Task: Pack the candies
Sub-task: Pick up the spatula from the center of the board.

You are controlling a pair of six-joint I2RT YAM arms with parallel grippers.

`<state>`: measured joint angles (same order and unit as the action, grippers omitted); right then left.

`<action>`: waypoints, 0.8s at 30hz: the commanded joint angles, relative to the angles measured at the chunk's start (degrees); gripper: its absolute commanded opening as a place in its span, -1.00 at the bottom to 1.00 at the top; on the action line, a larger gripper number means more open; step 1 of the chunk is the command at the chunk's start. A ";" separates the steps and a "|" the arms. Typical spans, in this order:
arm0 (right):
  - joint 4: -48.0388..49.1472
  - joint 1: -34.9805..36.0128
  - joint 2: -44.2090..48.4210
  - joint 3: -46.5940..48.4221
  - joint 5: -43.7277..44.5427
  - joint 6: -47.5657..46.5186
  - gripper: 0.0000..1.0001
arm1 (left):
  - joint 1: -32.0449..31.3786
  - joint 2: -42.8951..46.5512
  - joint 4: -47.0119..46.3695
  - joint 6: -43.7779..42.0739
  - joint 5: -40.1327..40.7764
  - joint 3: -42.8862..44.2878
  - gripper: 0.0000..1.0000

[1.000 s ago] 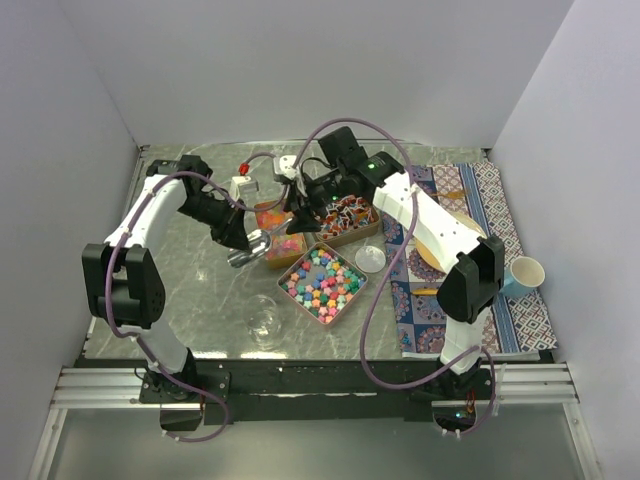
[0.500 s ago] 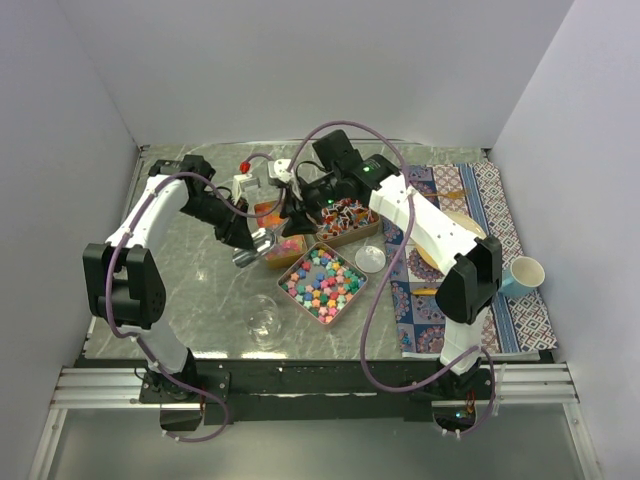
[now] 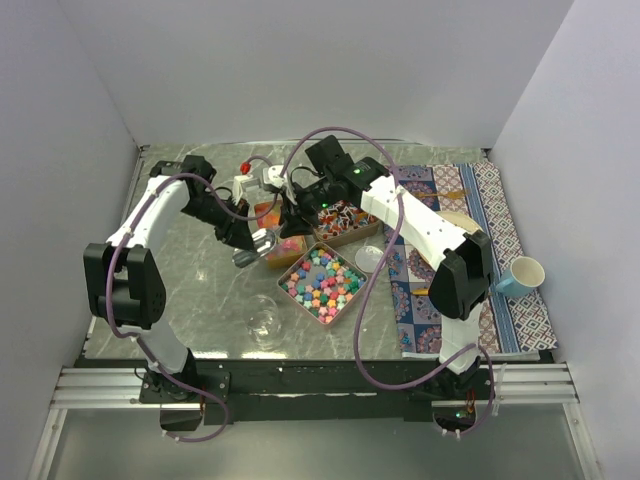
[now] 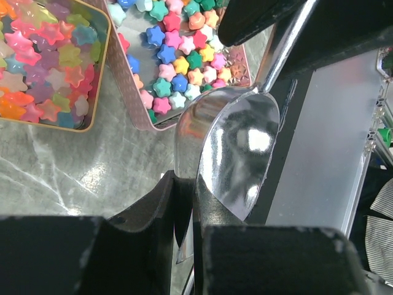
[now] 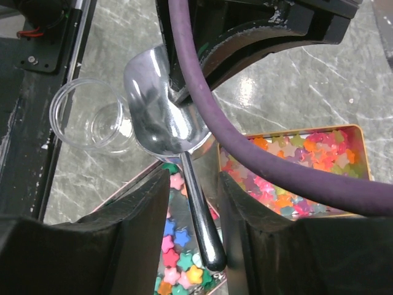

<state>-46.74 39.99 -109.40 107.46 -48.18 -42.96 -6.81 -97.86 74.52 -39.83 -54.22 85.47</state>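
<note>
My left gripper point(image 3: 250, 240) point(image 4: 193, 184) is shut on the rim of a shiny metal scoop point(image 4: 230, 144), which it holds over the near edge of the tins. The scoop's bowl point(image 5: 161, 114) looks empty. My right gripper point(image 3: 292, 215) point(image 5: 193, 178) straddles the scoop's handle point(image 5: 201, 212), its jaws open with a gap on the left side. Below them, pastel star candies point(image 3: 322, 282) point(image 4: 178, 61) fill one tin. Orange, pink and yellow candies point(image 3: 280, 238) point(image 5: 295, 172) fill a second. Dark wrapped candies point(image 3: 345, 218) lie in a third.
A small clear glass jar point(image 3: 265, 322) point(image 5: 89, 114) stands open near the table's front. Its round lid point(image 3: 370, 258) lies right of the star tin. A patterned mat point(image 3: 500, 290) with a paper cup point(image 3: 525, 272) covers the right side.
My right gripper has sunk a little over the scoop's handle, and its jaws have narrowed round it. The left gripper has kept its hold on the scoop, almost still.
</note>
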 commanded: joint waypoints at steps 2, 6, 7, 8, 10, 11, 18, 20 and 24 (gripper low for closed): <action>-0.54 1.76 -1.07 1.61 -0.51 0.51 -0.24 | -1.19 3.38 -2.62 -0.16 -2.30 -0.13 -0.92; -1.16 1.67 -1.43 2.05 -0.86 0.42 -1.00 | -1.19 3.38 -5.07 2.38 -1.16 -0.22 -0.88; -1.07 1.85 -1.34 1.97 -0.77 0.59 -1.00 | -1.19 3.47 -6.22 3.70 -0.37 -0.30 -0.86; -0.90 1.85 -1.25 1.88 -0.68 0.51 -1.00 | -1.19 3.47 -7.27 6.67 1.46 -0.48 -0.84; -1.25 1.67 -1.25 2.40 0.01 0.86 -1.00 | -1.02 4.60 -13.59 11.69 4.63 -1.53 -0.60; -1.25 1.85 -1.08 2.66 0.80 1.38 -1.00 | -0.84 5.40 -16.92 17.28 8.74 -1.97 -0.54; 0.25 -1.48 7.17 -4.44 7.40 5.17 -1.00 | 2.58 12.60 -37.33 34.11 23.09 1.01 0.12; -0.54 -3.41 12.08 -9.44 8.88 3.50 -1.00 | 3.20 14.36 -39.71 35.78 23.19 0.05 0.24; -11.85 -5.71 17.03 -12.27 13.19 -5.45 -1.00 | 4.43 19.10 -42.18 33.08 18.71 -11.60 0.38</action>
<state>-48.36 36.80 -100.40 96.05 -39.31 -41.67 -2.98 -83.77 39.33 -8.84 -34.63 81.78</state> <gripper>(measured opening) 0.189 0.678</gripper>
